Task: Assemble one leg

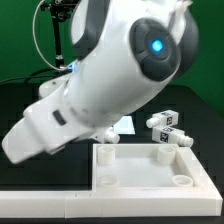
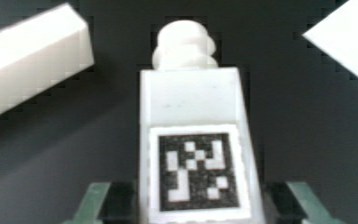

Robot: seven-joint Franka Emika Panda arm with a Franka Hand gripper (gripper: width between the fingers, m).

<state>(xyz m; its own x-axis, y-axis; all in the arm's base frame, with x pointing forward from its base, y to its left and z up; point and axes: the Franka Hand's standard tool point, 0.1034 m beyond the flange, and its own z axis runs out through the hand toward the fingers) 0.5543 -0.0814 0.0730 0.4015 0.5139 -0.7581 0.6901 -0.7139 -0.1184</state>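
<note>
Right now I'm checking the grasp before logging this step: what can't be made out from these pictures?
- Wrist view: the gripper has fingers flanking the leg, but the picture's edge cuts off any contact, so the grip cannot be confirmed.
- Wrist view: the white shapes beside the leg are blurred and cropped by the edges; which parts they are is unclear.
- Exterior view: the hand hides the gripper's fingers.

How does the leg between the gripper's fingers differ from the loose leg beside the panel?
The wrist-view leg sits between the fingers of the gripper, narrow end pointing away from the camera; the loose leg lies on the table, untouched. In the exterior view the arm hides most of the first, while the loose leg shows fully by the panel far corner at that view's right. Both are white with black-and-white tags.
</note>
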